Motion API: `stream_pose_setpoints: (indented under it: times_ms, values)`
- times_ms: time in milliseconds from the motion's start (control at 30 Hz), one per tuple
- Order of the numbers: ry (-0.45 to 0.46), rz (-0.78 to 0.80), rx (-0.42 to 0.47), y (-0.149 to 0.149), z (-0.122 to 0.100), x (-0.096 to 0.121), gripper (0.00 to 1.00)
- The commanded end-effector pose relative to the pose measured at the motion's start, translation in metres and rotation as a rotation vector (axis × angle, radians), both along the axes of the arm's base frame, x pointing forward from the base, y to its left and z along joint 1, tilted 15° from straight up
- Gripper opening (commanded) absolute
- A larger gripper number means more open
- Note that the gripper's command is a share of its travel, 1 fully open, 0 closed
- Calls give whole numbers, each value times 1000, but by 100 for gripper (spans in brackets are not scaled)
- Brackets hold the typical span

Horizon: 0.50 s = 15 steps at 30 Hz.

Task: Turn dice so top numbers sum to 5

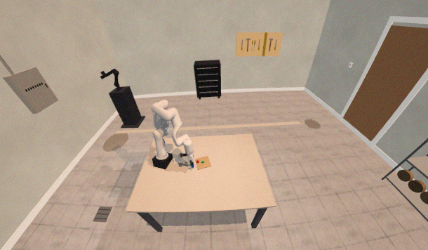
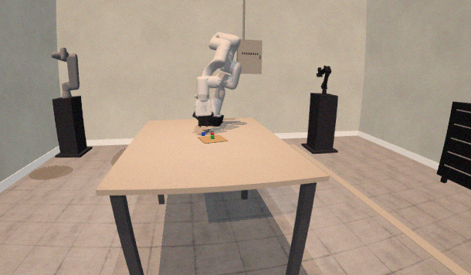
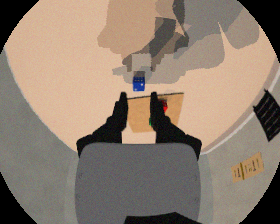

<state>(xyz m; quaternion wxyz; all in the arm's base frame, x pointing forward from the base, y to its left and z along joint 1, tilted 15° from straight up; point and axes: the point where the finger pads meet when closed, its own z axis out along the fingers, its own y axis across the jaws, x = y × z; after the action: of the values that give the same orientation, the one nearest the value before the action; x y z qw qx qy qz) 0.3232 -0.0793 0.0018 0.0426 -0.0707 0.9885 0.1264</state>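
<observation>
My gripper (image 1: pixel 191 162) (image 3: pixel 138 99) is partly open with nothing between its fingers. It points down, above and close to the blue die in the top view. The blue die (image 1: pixel 192 166) (image 2: pixel 203 134) (image 3: pixel 139 83) is on the table just off the mat's edge; in the wrist view it shows just beyond the fingertips. The tan mat (image 1: pixel 207 165) (image 2: pixel 220 140) (image 3: pixel 137 117) lies flat. The red die (image 1: pixel 198 161) (image 2: pixel 212 134) (image 3: pixel 165 106) and the green die (image 1: pixel 203 161) (image 2: pixel 212 137) (image 3: pixel 150 121) are on the mat, both partly hidden by a finger in the wrist view. The top numbers are too small to read.
The wooden table (image 1: pixel 231 182) (image 2: pixel 208 166) carries the arm's black base (image 1: pixel 162 161), on the side of the mat where the blue die is. The arm's shadow falls around the blue die. A black drawer cabinet (image 1: pixel 208 79) and a pedestal (image 1: pixel 125 107) stand away from the table.
</observation>
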Motion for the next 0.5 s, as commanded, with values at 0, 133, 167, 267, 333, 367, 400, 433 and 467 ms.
stream_pose_setpoints:
  times_ms: [0, 133, 167, 267, 333, 367, 400, 433, 467]
  values:
    - [-3, -1, -1, 1, -6, 2, 36]
    - [-3, -1, -1, 3, -12, 2, 36]
    - [-3, -1, -1, 3, -13, 3, 36]
    - [-3, -1, -1, 3, -14, 3, 36]
    - [-3, -1, -1, 4, -17, 3, 36]
    - [-3, -1, -1, 4, -18, 3, 36]
    - [-3, -1, -1, 5, -19, 3, 36]
    - [-3, -1, -1, 5, -20, 3, 36]
    - [-3, -1, -1, 5, -21, 3, 36]
